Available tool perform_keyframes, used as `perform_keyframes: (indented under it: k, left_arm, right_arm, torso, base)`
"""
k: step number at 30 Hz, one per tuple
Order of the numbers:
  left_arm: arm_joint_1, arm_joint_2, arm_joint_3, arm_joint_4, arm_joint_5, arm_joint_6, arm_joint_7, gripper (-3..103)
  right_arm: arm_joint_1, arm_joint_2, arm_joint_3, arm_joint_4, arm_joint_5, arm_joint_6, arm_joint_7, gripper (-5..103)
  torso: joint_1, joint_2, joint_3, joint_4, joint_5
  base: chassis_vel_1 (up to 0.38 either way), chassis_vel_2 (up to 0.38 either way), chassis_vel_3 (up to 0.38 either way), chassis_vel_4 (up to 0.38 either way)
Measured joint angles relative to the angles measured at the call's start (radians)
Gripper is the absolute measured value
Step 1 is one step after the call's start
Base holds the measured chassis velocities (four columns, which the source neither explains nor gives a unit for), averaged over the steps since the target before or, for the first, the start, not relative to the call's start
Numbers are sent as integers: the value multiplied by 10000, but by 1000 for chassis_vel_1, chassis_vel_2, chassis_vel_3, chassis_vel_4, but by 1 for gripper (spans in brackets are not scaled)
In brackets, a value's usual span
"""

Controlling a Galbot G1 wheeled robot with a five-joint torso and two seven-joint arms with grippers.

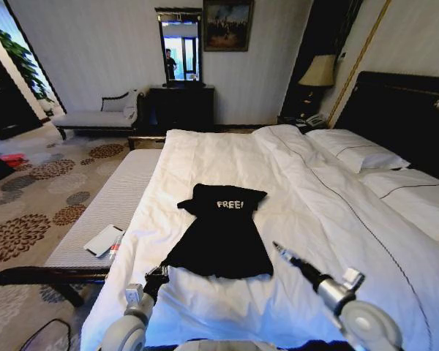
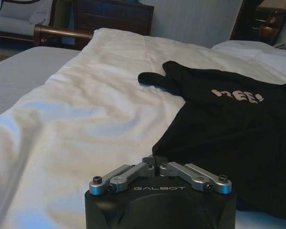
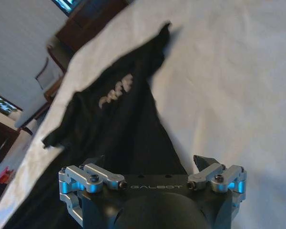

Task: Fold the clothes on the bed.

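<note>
The clothes (image 1: 223, 230) are one black garment with white "FREE!" lettering, spread flat in the middle of the bed's white duvet (image 1: 227, 157). My left gripper (image 1: 159, 275) sits at the garment's near left corner. In the left wrist view its fingers (image 2: 155, 161) are closed together right on the black hem (image 2: 229, 138). My right gripper (image 1: 282, 252) hovers at the near right corner. Its jaws stand apart, open, over the black fabric (image 3: 119, 124) in the right wrist view, where the gripper (image 3: 151, 164) holds nothing.
A grey bench (image 1: 110, 205) runs along the bed's left side, with a flat white object (image 1: 101, 240) and a small bottle (image 1: 115, 248) on it. Pillows (image 1: 358, 153) and a dark headboard (image 1: 402, 110) are at the right. A chaise (image 1: 95, 117) and a dresser (image 1: 181, 106) stand by the far wall.
</note>
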Motion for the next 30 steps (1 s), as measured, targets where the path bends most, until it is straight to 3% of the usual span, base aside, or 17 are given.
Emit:
perform_keyframes:
  k: [22, 27, 30]
  left_arm:
    - [133, -104, 92, -81, 110, 40, -125, 0]
    - [136, -104, 87, -72, 110, 42, -127, 0]
    - [137, -104, 91, -53, 109, 42, -127, 0]
  right_arm:
    - [455, 345, -978, -665, -200, -233, 348, 101]
    - [512, 409, -1036, -744, -229, -214, 423, 87]
    - [519, 405, -1052, -777, -235, -188, 424, 71]
  torso:
    - [0, 0, 0, 1, -1]
    - [0, 0, 0, 0, 0]
    - [0, 0, 0, 0, 0]
  base:
    - [0, 0, 0, 0]
    - [0, 0, 0, 0]
    - [0, 0, 0, 0]
